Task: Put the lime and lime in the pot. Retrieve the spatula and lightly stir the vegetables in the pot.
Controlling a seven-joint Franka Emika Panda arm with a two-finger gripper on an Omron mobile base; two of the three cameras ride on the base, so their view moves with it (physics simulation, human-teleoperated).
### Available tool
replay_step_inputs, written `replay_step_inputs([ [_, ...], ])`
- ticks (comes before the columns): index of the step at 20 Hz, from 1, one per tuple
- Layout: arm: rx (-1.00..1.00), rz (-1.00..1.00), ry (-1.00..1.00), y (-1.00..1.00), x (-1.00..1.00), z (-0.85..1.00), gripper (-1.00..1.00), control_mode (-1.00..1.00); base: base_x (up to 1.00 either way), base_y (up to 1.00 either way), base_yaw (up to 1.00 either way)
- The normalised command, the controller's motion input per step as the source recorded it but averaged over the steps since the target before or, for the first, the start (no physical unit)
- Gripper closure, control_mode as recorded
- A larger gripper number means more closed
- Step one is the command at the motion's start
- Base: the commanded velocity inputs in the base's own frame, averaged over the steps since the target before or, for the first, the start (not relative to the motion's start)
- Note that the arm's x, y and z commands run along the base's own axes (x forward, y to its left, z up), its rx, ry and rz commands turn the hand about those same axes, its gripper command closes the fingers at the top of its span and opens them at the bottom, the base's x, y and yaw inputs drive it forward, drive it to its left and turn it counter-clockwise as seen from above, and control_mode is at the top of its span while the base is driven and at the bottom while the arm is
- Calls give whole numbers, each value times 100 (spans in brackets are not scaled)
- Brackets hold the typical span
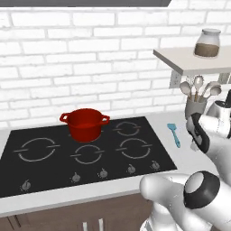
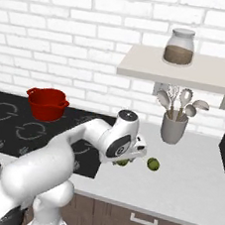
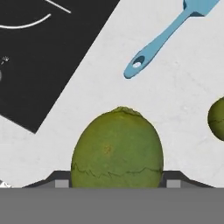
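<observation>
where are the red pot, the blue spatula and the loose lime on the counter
squat bright-red round cooking pot (image 1: 85, 124), left base view, front wall
slim light-blue spatula (image 3: 162, 37), hand view, mid handle
small round green lime lying free on the counter (image 2: 152, 164), right base view, its middle

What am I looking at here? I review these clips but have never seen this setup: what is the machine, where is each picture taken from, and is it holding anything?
It is a white robot arm in a simulated kitchen. Two pictures come from cameras on its base, behind it to the left and right; the third looks along its hand. A red pot stands on the black cooktop. On the counter beside it lie a blue spatula and a lime. The hand is raised above the counter, holding a second lime between its fingertips. The other lime lies apart. A grey holder with metal utensils stands by the wall.
</observation>
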Motion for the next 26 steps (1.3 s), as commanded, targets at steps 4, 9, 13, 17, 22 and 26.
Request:
replay_step_inputs([
  [4, 0, 11, 0, 90, -6, 68, 100, -100, 0, 0, 0],
  [9, 0, 15, -1, 100, 0, 53, 100, -100, 0, 0, 0],
  [13, 0, 20, 0, 100, 0, 37, 100, -100, 0, 0, 0],
  [17, 0, 23, 0, 97, 0, 30, 100, -100, 0, 0, 0],
  [22, 0, 24, 0, 90, 12, 44, 100, -100, 0, 0, 0],
  [26, 0, 18, 0, 70, 19, 66, 100, -100, 0, 0, 0],
])
